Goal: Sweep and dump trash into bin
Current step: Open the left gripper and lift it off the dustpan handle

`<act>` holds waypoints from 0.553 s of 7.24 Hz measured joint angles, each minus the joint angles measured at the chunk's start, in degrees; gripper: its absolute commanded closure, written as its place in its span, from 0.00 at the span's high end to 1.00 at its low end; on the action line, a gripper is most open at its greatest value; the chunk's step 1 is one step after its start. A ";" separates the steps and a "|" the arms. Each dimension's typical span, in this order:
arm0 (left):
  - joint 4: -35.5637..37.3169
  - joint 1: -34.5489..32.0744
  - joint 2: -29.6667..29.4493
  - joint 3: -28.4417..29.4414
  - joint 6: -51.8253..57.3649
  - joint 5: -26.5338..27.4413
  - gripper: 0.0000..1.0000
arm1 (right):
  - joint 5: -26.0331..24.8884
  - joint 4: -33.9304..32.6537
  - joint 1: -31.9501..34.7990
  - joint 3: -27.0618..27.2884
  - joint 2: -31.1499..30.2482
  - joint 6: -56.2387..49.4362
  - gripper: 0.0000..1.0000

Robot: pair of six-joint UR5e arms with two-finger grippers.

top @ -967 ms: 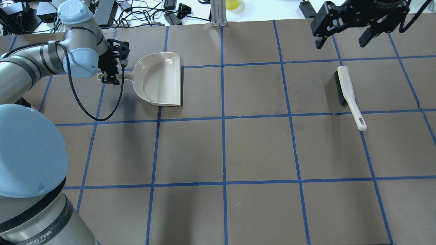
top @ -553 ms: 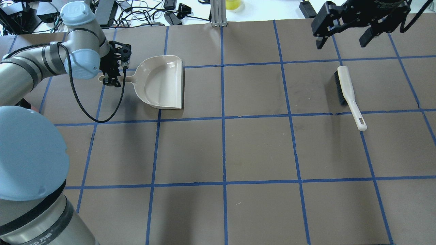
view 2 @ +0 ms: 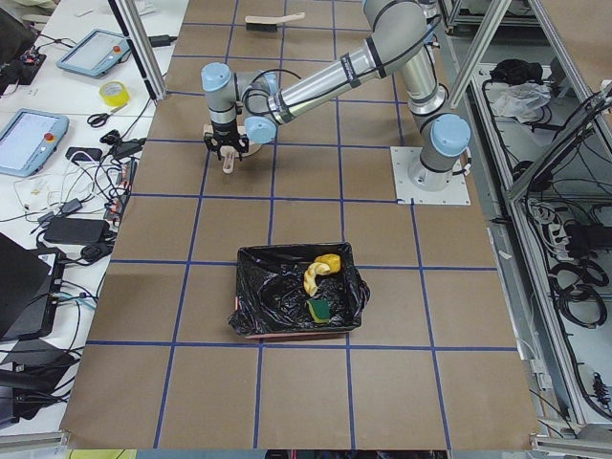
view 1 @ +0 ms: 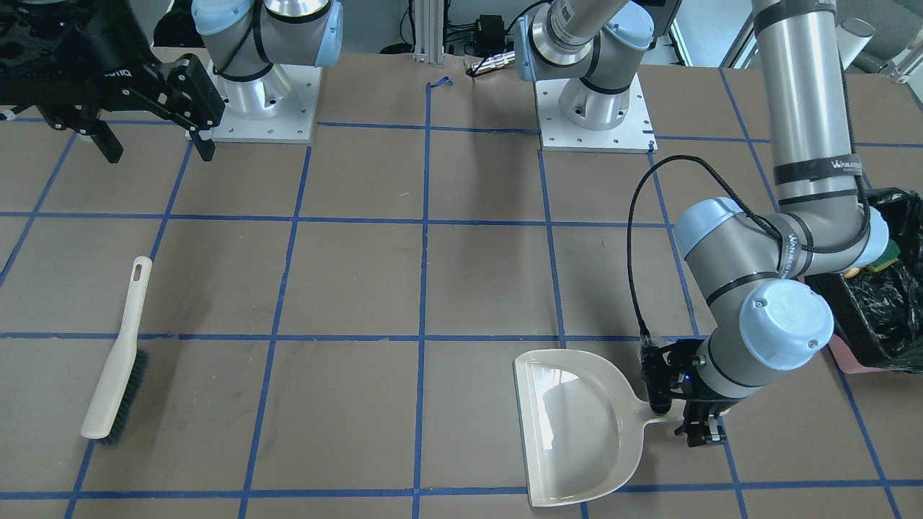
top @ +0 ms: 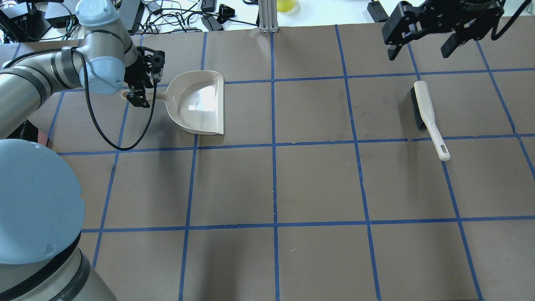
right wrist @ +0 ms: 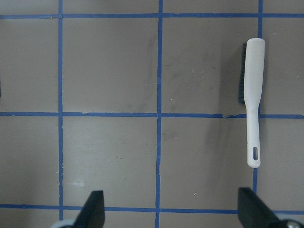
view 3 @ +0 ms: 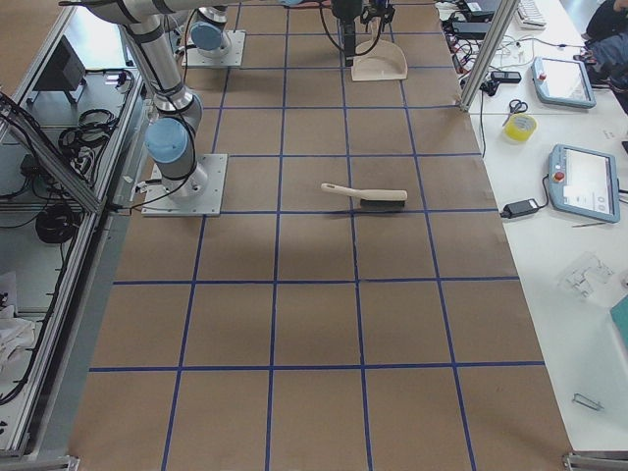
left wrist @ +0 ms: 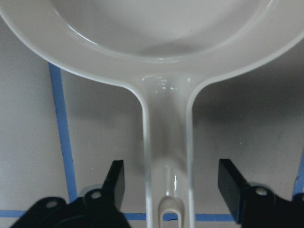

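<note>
The bin (view 2: 277, 306) stands off the left arm's side and holds the trash: a yellow-brown lump (view 2: 331, 262), a cream slice (view 2: 311, 278) and a green-and-yellow sponge (view 2: 320, 311). The bin also shows at the right edge of the front view (view 1: 876, 317). The beige dustpan (top: 198, 102) lies flat and empty on the table. My left gripper (left wrist: 171, 183) is open, its fingers on either side of the dustpan handle (left wrist: 166, 123) with gaps on both sides; it also shows in the overhead view (top: 140, 94). My right gripper (top: 418, 52) is open and empty, high above the table.
The beige brush (top: 426, 113) with dark bristles lies on the table below and just in front of the right gripper; it also shows in the right wrist view (right wrist: 254, 95). Cables and devices crowd the far table edge (top: 175, 19). Blue tape lines grid the brown surface.
The left gripper and the dustpan have shifted slightly right and toward the robot. The right arm and the brush have not moved.
</note>
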 measured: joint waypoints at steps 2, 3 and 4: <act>-13.08 -1.09 2.51 8.46 -1.16 -0.35 0.72 | 0.00 0.02 0.01 0.00 -0.01 0.02 1.00; -20.69 -1.81 3.54 14.07 -3.68 -0.69 0.73 | 0.00 0.03 0.02 0.00 0.00 0.03 1.00; -27.07 -2.43 4.85 18.63 -7.98 -1.67 0.73 | 0.00 0.03 0.04 0.00 0.00 0.02 1.00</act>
